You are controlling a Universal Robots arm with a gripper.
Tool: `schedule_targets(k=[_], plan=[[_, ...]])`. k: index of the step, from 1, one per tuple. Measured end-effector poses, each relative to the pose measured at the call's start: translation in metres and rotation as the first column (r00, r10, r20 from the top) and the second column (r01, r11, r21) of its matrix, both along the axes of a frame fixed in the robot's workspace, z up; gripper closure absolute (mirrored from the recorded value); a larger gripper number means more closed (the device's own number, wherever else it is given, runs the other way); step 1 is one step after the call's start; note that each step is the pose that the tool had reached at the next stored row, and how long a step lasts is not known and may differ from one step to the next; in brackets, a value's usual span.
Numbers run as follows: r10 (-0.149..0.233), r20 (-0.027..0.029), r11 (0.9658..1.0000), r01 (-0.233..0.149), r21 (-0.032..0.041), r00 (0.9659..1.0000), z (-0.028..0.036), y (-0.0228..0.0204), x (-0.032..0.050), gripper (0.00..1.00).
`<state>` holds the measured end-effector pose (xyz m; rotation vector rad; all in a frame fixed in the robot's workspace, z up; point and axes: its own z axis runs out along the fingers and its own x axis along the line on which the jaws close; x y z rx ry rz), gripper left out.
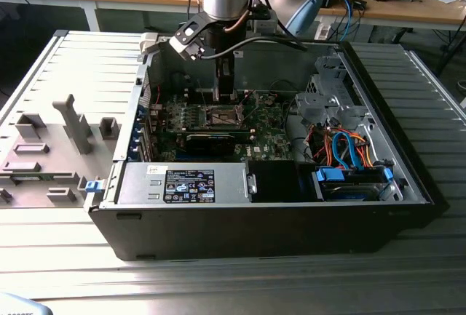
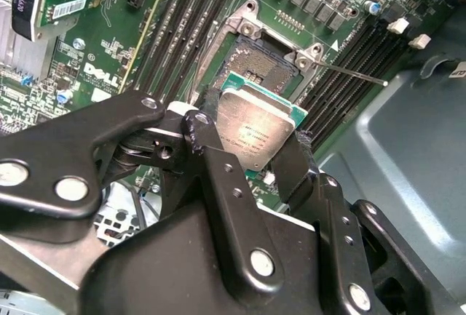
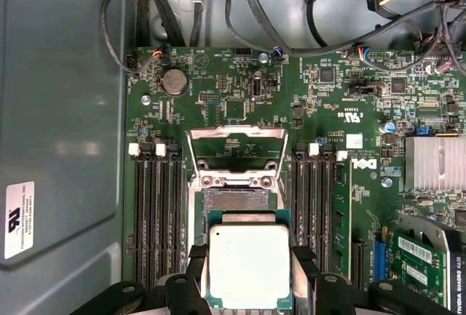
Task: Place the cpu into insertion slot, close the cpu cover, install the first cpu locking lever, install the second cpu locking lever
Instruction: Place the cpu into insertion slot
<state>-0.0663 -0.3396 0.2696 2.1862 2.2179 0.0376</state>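
My gripper [image 2: 255,134] is shut on the cpu [image 2: 251,122], a small square chip with a dull silver top and green edge, pinched by two opposite sides between black fingers [image 2: 211,137]. In the first wrist view the cpu [image 3: 250,260] hangs level above the near part of the insertion slot [image 3: 237,200], a dark square socket with a silver rim. The cpu cover [image 3: 237,144], a thin silver frame, stands open at the slot's far side. A thin locking lever [image 2: 360,75] sticks out beside the slot [image 2: 266,57]. In the exterior view the gripper [image 1: 225,91] hovers over the slot [image 1: 222,117] inside the open computer case.
Black memory slots [image 3: 156,213] flank the socket on both sides. A graphics card [image 3: 426,271] and a finned heatsink [image 3: 435,164] lie to one side. Cables [image 3: 240,9] run along the case wall. A power supply [image 1: 182,182] and drive bay [image 1: 349,180] sit at the case front.
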Motion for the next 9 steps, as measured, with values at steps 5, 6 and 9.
schedule_targets(k=[5, 6, 9], plan=[[0.0, 0.0, 1.0, 0.0, 0.0, 1.0, -0.0007, 0.0012, 0.0, 0.46], [0.0, 0.0, 1.0, 0.0, -0.0001, 1.0, -0.0009, 0.0017, -0.0001, 0.46], [0.0, 0.0, 1.0, 0.0, -0.0001, 1.0, -0.0016, 0.0052, 0.0, 0.46]])
